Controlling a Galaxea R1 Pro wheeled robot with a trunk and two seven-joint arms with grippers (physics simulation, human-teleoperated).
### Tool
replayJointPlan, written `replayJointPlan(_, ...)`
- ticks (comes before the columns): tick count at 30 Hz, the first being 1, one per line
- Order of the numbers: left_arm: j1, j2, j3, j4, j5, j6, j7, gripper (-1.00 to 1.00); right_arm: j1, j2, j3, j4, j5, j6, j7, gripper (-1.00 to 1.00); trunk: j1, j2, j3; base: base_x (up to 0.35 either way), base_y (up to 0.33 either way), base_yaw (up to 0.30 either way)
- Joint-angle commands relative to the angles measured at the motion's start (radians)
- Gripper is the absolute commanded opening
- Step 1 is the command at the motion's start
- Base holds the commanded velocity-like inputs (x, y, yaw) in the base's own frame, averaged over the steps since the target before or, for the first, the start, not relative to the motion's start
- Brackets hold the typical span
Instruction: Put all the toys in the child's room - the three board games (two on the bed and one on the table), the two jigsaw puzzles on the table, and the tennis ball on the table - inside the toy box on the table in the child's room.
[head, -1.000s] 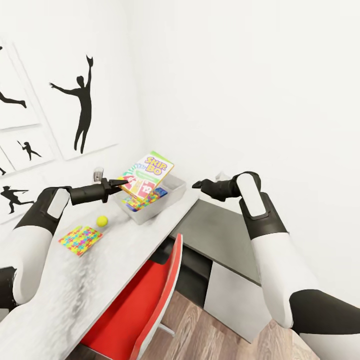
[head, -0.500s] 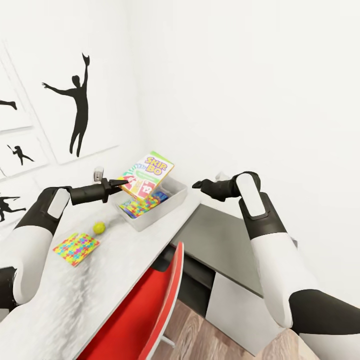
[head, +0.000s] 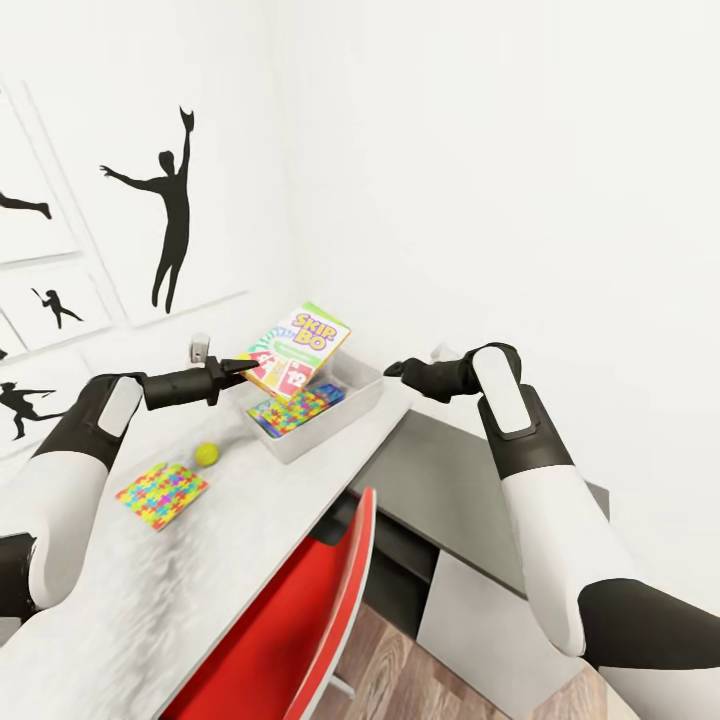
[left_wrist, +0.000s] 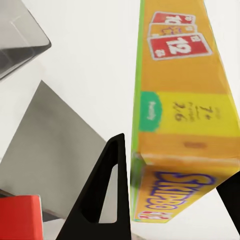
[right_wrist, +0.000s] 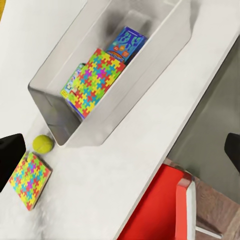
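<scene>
My left gripper (head: 246, 366) is shut on the edge of the SKIP-BO board game (head: 296, 349), holding it tilted above the toy box's (head: 337, 424) back end. In the left wrist view its yellow side (left_wrist: 182, 115) sits between my fingers (left_wrist: 107, 195). Inside the toy box lie a jigsaw puzzle (right_wrist: 97, 80), a blue board game (right_wrist: 128, 42) and a green-bordered one (right_wrist: 71, 86) under the puzzle. The tennis ball (head: 207, 454) and the smaller jigsaw puzzle (head: 162, 493) rest on the table (head: 250, 530). My right gripper (head: 392, 369) hangs open and holds nothing, right of the box.
A red chair (head: 300, 620) is tucked under the table's front edge. A lower dark grey cabinet top (head: 450, 470) adjoins the table on the right, under my right arm. White walls close the corner behind the toy box, with black silhouette pictures (head: 170, 210) on the left wall.
The whole picture swayed left and then back right, so the camera moved. Both arms keep their pose, and the SKIP-BO box stays gripped above the toy box.
</scene>
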Motion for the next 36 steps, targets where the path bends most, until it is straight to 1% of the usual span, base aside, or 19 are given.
replayJointPlan(1, -0.001, -0.001, 0.003, 0.000, -0.006, 0.003, -0.007, -1.00, -0.001, 0.000, 0.000, -0.001, -0.010, 0.001, -0.010, 1.00, 0.001, -0.002, -0.002, 0.058, -0.079, 0.000)
replayJointPlan(11, -0.001, -0.002, 0.002, 0.000, -0.006, 0.003, -0.007, -1.00, -0.001, 0.000, 0.001, -0.002, -0.009, 0.001, -0.009, 1.00, 0.001, -0.002, -0.002, 0.104, -0.153, 0.011)
replayJointPlan(15, -0.001, -0.002, 0.002, 0.000, -0.005, 0.003, -0.007, -1.00, -0.001, 0.000, 0.001, -0.001, -0.009, 0.002, -0.008, 1.00, 0.001, -0.002, -0.002, 0.086, -0.154, 0.110)
replayJointPlan(20, -0.001, -0.002, 0.002, 0.000, -0.005, 0.003, -0.007, -1.00, -0.001, 0.000, 0.000, -0.001, -0.009, 0.002, -0.007, 1.00, 0.001, -0.002, -0.002, 0.020, -0.037, 0.165)
replayJointPlan(26, -0.001, -0.008, 0.002, 0.000, -0.006, 0.003, -0.007, -1.00, -0.001, -0.001, 0.000, -0.002, -0.009, 0.002, -0.006, 1.00, 0.001, -0.002, -0.002, 0.003, -0.125, 0.044)
replayJointPlan(31, -0.001, -0.009, 0.002, -0.004, -0.006, 0.003, -0.007, -1.00, -0.001, -0.001, 0.000, -0.001, -0.009, 0.001, -0.006, 1.00, 0.001, -0.002, -0.002, 0.008, -0.031, 0.004)
replayJointPlan(36, -0.001, -0.020, 0.002, -0.011, -0.006, 0.003, -0.007, -1.00, -0.001, -0.002, 0.000, -0.001, -0.009, 0.001, -0.005, 1.00, 0.001, -0.002, -0.002, 0.102, -0.091, 0.001)
